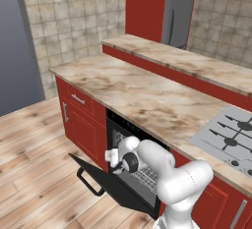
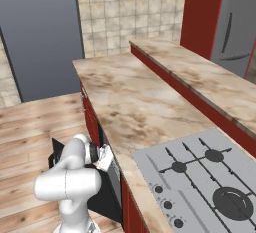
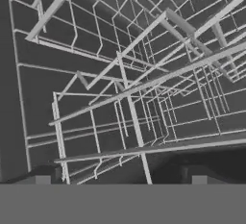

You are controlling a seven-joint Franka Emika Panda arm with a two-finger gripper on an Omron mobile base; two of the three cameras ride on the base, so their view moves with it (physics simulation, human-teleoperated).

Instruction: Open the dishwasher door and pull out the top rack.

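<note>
The tool (image 3: pixel 122 180) sat with its tips spread apart at the dishwasher's mouth, a front rod of the top rack (image 3: pixel 134 98) between them. The dishwasher door (image 1: pixel 106 181) hung partly lowered below the tabletop (image 1: pixel 142 95) edge, wooden floor (image 1: pixel 34 174) open beyond it.

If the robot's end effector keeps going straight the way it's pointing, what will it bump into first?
Most likely the top rack: its grey wires lie right ahead of the end effector, inside past the open dishwasher door. How close is hard to judge.

Dishwasher door (image 1: pixel 115 186) matt black; top rack (image 3: pixel 139 98) thin pale metal wire; countertop (image 1: pixel 138 90) polished marble; floor (image 1: pixel 34 174) wood planks
</note>
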